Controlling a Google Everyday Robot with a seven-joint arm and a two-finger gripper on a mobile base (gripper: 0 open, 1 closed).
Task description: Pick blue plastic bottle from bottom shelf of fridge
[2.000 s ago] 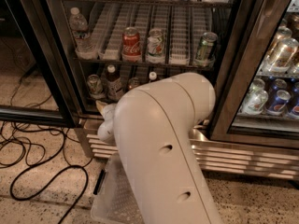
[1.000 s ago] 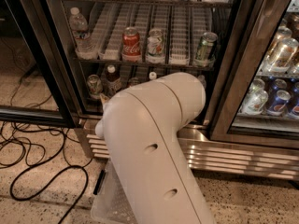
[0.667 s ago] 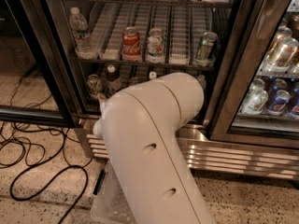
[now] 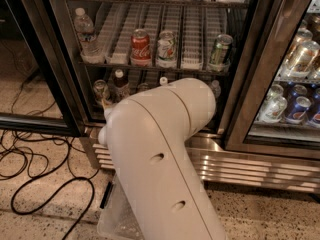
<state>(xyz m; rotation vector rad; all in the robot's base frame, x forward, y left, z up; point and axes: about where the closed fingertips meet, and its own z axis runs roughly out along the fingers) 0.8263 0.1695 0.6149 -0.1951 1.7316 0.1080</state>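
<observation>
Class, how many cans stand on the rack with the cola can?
3: red cola can left, pale can beside it, green can right. The claw is hidden behind the arm.

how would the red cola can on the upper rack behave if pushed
The red cola can stands upright in a narrow lane of the upper rack, so a high push would probably tip it, and its round body would likely roll. Its smooth wall may slip in a grip. The tool is out of sight behind the white arm.
</observation>
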